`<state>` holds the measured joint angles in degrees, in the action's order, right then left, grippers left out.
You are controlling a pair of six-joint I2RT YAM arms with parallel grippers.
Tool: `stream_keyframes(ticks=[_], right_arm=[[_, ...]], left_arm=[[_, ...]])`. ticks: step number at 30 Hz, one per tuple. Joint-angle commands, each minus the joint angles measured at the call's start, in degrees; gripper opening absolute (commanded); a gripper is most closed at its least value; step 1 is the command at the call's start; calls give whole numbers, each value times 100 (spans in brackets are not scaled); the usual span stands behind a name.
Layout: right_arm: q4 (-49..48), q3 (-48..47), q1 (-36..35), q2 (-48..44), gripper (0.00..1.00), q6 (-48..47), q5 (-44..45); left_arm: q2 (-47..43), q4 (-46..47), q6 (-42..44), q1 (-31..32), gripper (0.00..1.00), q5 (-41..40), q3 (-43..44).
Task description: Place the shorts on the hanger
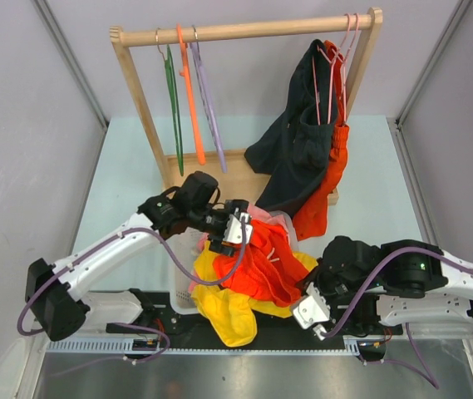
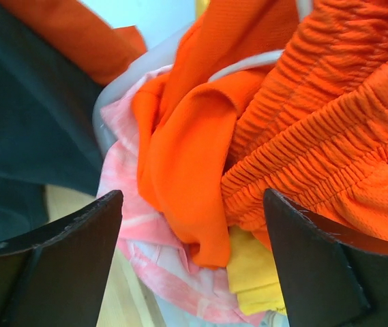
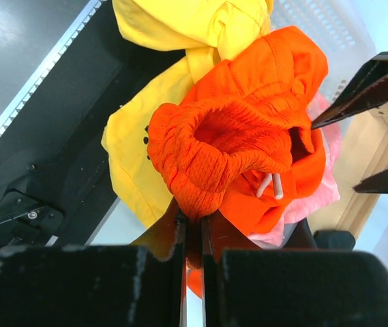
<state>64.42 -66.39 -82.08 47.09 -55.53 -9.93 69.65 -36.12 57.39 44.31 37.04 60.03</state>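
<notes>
The bright orange shorts (image 1: 261, 264) lie bunched on top of a clothes pile in a white basket (image 1: 183, 287). My right gripper (image 1: 304, 298) is shut on their ribbed elastic waistband (image 3: 207, 160); in the right wrist view the gripper (image 3: 194, 228) pinches that fold, and the white drawstring (image 3: 270, 185) hangs inside. My left gripper (image 1: 238, 229) is open at the far side of the shorts. In the left wrist view it (image 2: 194, 235) has a fold of the shorts (image 2: 316, 116) between its spread fingers, untouched. The thin orange hanger (image 1: 191, 100) hangs on the wooden rack's rail.
Yellow shorts (image 1: 229, 314) spill over the basket's near edge, and a pink garment (image 2: 154, 253) lies under the orange one. A green hanger (image 1: 173, 104) and a lilac hanger (image 1: 209, 112) flank the orange hanger. A dark garment (image 1: 293, 150) and a red-orange garment (image 1: 329, 179) hang at the rack's right.
</notes>
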Motion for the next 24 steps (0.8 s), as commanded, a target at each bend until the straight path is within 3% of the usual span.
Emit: stream_keyframes(ticks=[1, 5, 7, 9, 10, 11, 12, 19, 24], right_arm=[[-184, -23, -45, -60, 0, 165, 307], [-246, -32, 105, -86, 0, 235, 387], [-307, -14, 149, -103, 0, 209, 457], [-430, 21, 210, -121, 0, 279, 606], [-596, 99, 228, -147, 0, 305, 798], [-676, 143, 254, -174, 0, 349, 913], [-755, 179, 298, -191, 0, 428, 984], [-1808, 504, 912, -446, 0, 193, 2327], [-2399, 286, 2247, -341, 0, -256, 1900]], left_arm=[[303, -422, 719, 191, 86, 296, 194], [541, -650, 994, 253, 75, 76, -17], [664, -616, 837, 262, 64, -99, -27], [752, -659, 670, 262, 39, -196, 192], [743, -694, 425, 253, 18, -223, 306], [717, -764, 301, 227, 6, -267, 421], [639, -748, 152, 192, 1, -285, 622], [-951, -553, -623, -633, 0, -259, 1027], [-1585, -1133, -658, -1021, 0, -232, 1650]])
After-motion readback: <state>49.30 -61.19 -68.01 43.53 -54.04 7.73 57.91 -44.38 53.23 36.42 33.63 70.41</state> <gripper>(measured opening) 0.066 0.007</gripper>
